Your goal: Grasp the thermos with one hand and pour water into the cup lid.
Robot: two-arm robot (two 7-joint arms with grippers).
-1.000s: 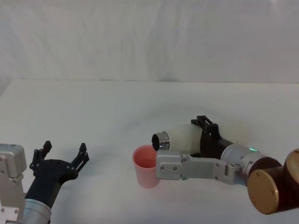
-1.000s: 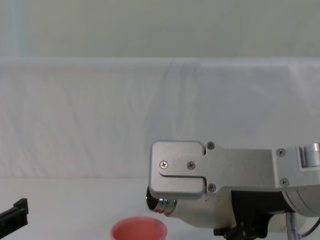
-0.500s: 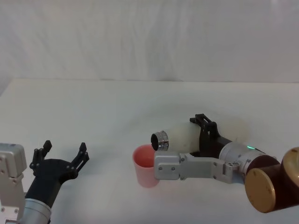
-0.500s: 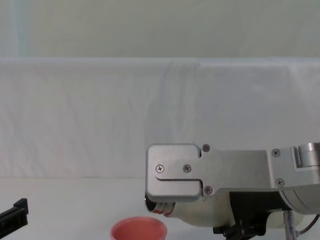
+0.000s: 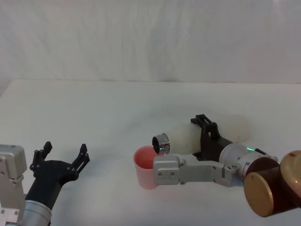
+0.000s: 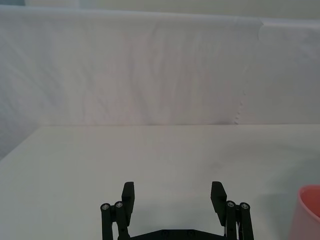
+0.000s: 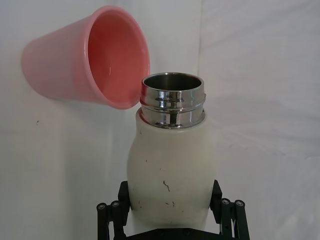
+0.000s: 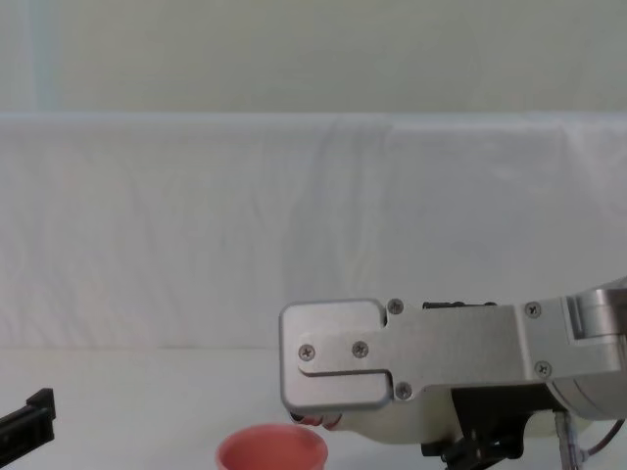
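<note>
Right now my right gripper [image 7: 170, 210] is clenched on the thermos [image 5: 188, 137], its black fingers [image 7: 111, 210] pressed to both sides of the cream body. I hold the bottle tipped far over toward the left, its steel neck [image 7: 172, 106] just above the rim of the cup lid [image 5: 146, 167]. The pink cup lid stands upright on the white table [image 5: 117, 113], near the front and a little left of centre. Nothing else sits around it; a white cloth backdrop [image 5: 150, 37] rises behind. From the chest, a grey bracket [image 8: 392, 362] on my own arm stands in the way — it covers most of the thermos, leaving the cup lid's rim [image 8: 272, 452] at the bottom edge. My wrist camera looks straight along the bottle: open steel mouth, a few dark scuffs on the body, no lettering I can read. My left gripper [image 5: 63, 157] hangs idle at the near left, fingers [image 6: 128, 192] spread apart — released.
</note>
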